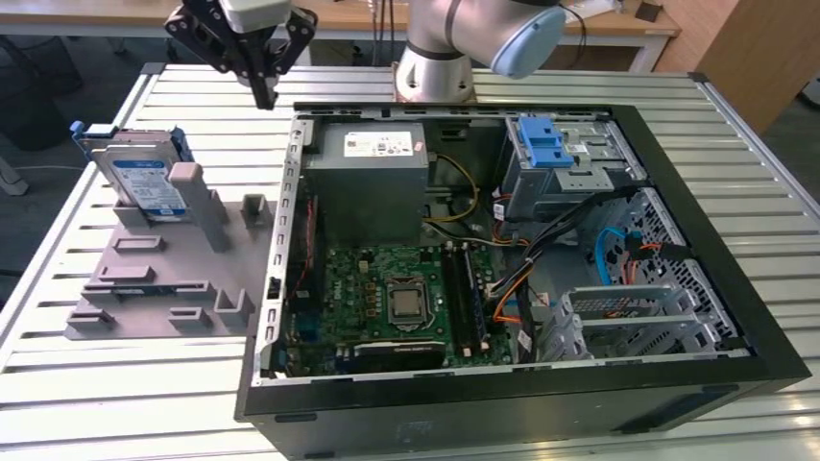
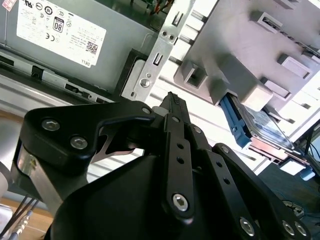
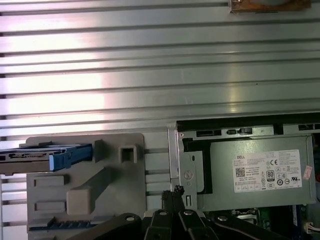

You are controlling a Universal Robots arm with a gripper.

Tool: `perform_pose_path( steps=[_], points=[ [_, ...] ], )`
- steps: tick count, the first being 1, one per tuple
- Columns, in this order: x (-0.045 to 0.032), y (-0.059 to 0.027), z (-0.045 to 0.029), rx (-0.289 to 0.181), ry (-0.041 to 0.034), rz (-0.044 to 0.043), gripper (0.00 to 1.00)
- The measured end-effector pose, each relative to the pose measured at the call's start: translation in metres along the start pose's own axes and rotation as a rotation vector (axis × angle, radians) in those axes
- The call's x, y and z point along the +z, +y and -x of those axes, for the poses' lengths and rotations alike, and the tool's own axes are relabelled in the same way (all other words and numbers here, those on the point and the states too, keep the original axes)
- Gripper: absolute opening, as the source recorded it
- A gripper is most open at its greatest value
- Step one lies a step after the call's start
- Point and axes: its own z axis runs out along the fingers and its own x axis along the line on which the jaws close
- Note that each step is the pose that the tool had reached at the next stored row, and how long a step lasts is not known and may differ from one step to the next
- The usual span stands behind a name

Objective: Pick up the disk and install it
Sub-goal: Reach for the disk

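Note:
The disk (image 1: 138, 181) is a silver drive with a white-and-blue label and blue rails. It stands on edge in a grey plastic holder (image 1: 167, 279) at the exterior view's left, beside the open computer case (image 1: 513, 384). My gripper (image 1: 264, 94) hangs above the table behind the holder, near the case's back corner, well apart from the disk. Its fingers are shut together with nothing between them. In both wrist views the shut fingertips (image 2: 172, 100) (image 3: 175, 192) point down near the case edge, with the disk (image 2: 260, 125) (image 3: 45, 156) off to one side.
Inside the case are a grey power supply (image 1: 372, 173), a motherboard (image 1: 397, 298), loose cables and a drive cage with a blue latch (image 1: 548, 144). The arm's base (image 1: 436, 67) stands behind the case. The table (image 1: 180, 106) is slatted metal.

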Motion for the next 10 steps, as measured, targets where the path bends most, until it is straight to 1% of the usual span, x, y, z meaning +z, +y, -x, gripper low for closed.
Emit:
perform_pose_path(
  steps=[10],
  points=[
    [0.0008,0.0038,-0.0107,0.000,0.0000,0.0000,0.11]
  ],
)
